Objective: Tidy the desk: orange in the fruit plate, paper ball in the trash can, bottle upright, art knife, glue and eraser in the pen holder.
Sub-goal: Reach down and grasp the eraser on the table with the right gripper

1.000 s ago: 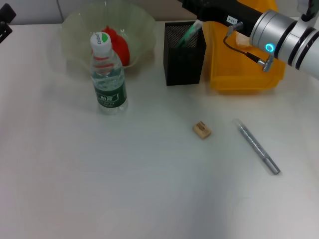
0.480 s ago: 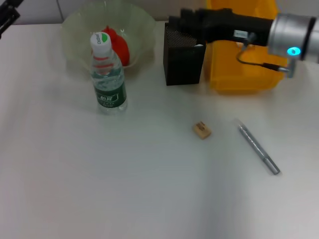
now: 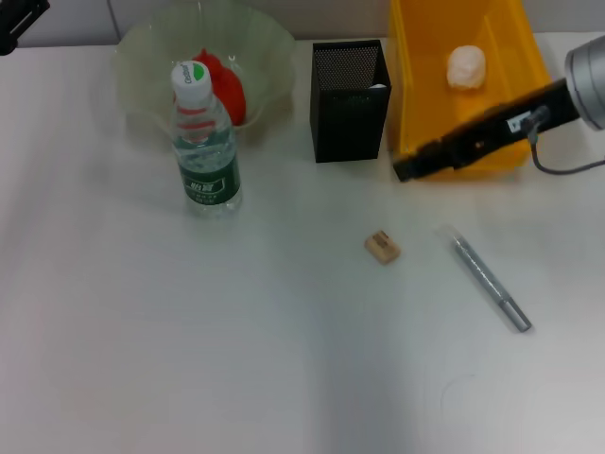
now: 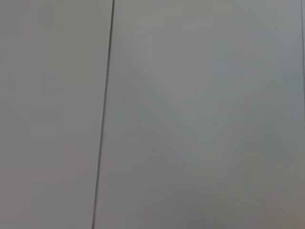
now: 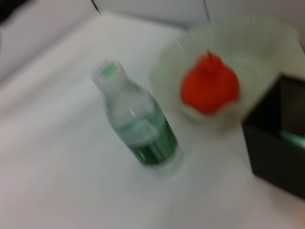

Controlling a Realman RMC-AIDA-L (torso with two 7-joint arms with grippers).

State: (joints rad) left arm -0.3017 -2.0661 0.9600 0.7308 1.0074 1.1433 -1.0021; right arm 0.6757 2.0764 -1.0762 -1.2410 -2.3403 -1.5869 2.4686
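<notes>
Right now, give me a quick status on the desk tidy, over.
Right gripper low before the trash can, left parked far left. Eraser and art knife loose on desk. Path unobstructed.

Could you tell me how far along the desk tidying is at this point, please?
Mostly done: the orange lies in the fruit plate, the paper ball in the trash can, the bottle stands upright, and the glue shows inside the pen holder. The right gripper holds nothing, in front of the trash can. The eraser and art knife still lie on the desk.
</notes>
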